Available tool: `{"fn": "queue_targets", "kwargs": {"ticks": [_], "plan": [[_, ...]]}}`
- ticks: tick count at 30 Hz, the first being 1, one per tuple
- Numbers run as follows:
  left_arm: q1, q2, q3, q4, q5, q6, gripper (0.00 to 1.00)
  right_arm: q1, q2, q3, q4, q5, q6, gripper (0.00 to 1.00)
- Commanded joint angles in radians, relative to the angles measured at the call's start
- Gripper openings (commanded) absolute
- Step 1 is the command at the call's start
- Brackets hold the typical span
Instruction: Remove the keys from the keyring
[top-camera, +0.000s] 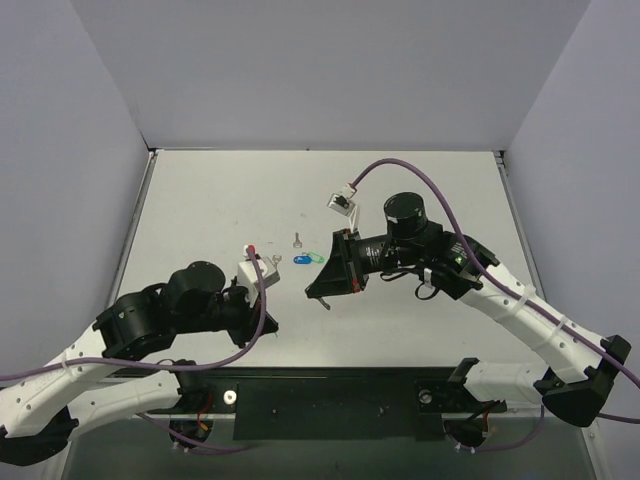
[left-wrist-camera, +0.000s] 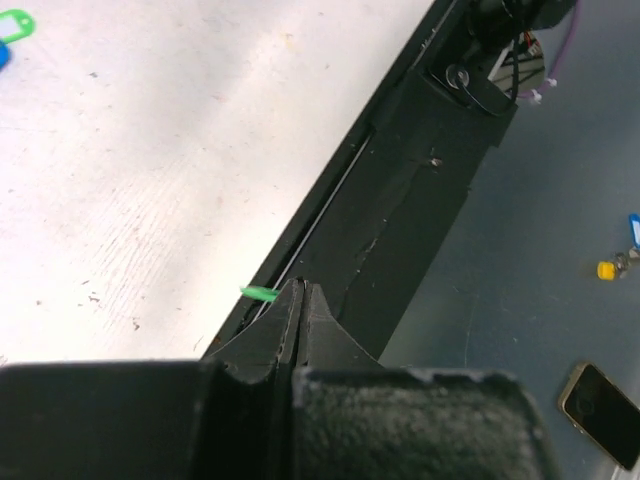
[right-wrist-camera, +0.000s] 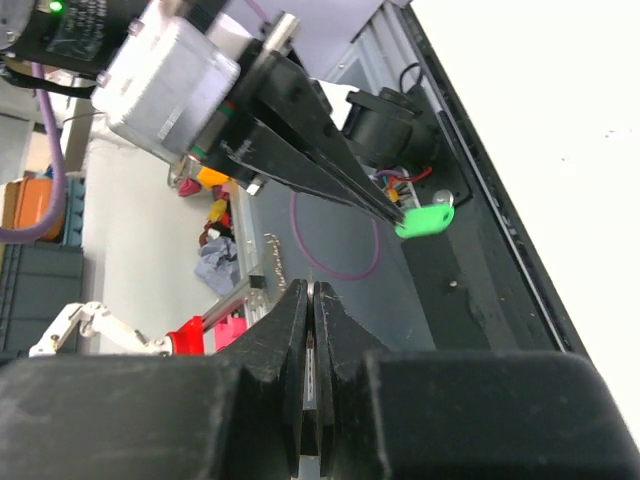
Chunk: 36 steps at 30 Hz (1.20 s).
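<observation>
My left gripper (top-camera: 269, 325) (left-wrist-camera: 297, 285) is near the table's front edge. It is shut on a green plastic key (right-wrist-camera: 425, 218) tag, whose green tip sticks out left of the fingertips (left-wrist-camera: 258, 293). My right gripper (top-camera: 320, 295) (right-wrist-camera: 312, 287) is to its right, apart from it. It is shut on a thin silver metal piece seen edge-on; I cannot tell whether it is a key or the ring. On the table lie a bare silver key (top-camera: 296, 240), a blue plastic key (top-camera: 300, 259) tag and a small green loop-shaped piece (top-camera: 314, 256) (left-wrist-camera: 15, 22).
A black base rail (top-camera: 330, 400) (left-wrist-camera: 400, 200) runs along the table's near edge, right under my left gripper. Grey walls close the table's left, back and right sides. Purple cables loop over both arms.
</observation>
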Motion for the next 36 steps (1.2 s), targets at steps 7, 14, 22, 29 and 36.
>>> {"fn": "queue_targets", "kwargs": {"ticks": [7, 14, 22, 29, 36], "plan": [[0.018, -0.149, -0.133, 0.142, -0.219, -0.090, 0.00, -0.007, 0.046, 0.035, -0.176, 0.218, -0.115, 0.00], [0.023, -0.220, -0.234, 0.212, -0.342, -0.135, 0.00, -0.007, 0.109, 0.074, -0.265, 0.402, -0.150, 0.00], [0.030, -0.243, -0.245, 0.223, -0.405, -0.130, 0.00, -0.008, 0.195, 0.152, -0.358, 0.619, -0.186, 0.00], [0.030, -0.229, -0.253, 0.211, -0.469, -0.144, 0.00, -0.022, 0.310, 0.206, -0.364, 0.698, -0.225, 0.00], [0.032, -0.263, -0.261, 0.196, -0.556, -0.175, 0.00, -0.054, 0.463, 0.290, -0.347, 0.755, -0.224, 0.00]]}}
